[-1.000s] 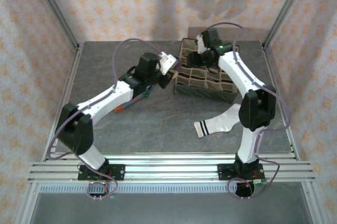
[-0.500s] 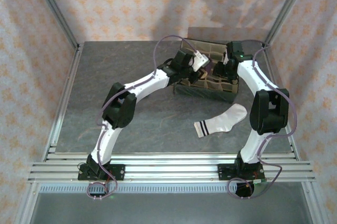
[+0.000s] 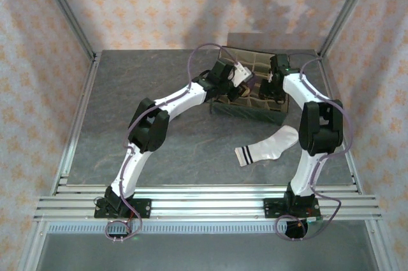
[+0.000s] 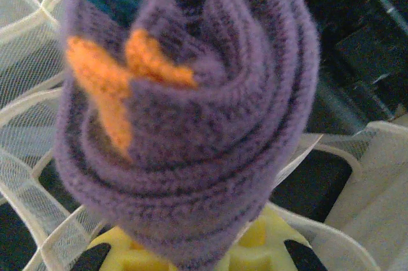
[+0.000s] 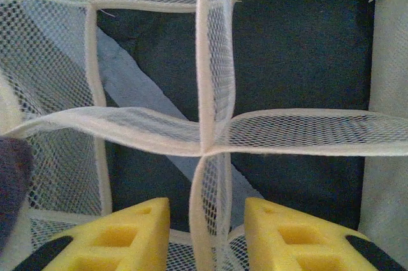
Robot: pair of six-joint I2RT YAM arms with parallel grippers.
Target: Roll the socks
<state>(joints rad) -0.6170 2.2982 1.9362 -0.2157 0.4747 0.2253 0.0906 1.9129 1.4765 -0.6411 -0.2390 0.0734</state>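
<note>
Just changed: the left arm, folded back short of the organiser box [image 3: 250, 106] a second ago, now reaches out over its left cells; the right arm has swung from the box's far corner to its right part
Left gripper [image 4: 191, 255]: clamped on the rolled sock [image 4: 185, 124], a tight purplish coil with orange and teal patches; the roll hangs just above the mesh cells
Right gripper [image 5: 207, 236]: yellow fingers apart, astride a mesh divider [image 5: 207, 111], not pinching it as far as I can see
Meaning for the task: this sock looks rolled and ready to be stowed; I'd guess the right gripper is there to steady or spread a cell so the roll can drop in
Still to do: the white striped sock [image 3: 266, 145] lies flat and unrolled on the table, near the box's front right corner, touched by nothing
Surface: dark grey mottled table top [image 3: 140, 80]; bare apart from box, white sock and an orange and teal sock mostly hidden under the left arm
Room: peach flower-print walls [image 3: 159, 3] on three sides; aluminium posts [image 3: 67, 9] at the corners; a ribbed metal rail [image 3: 204, 204] along the near edge carrying both arm bases
</note>
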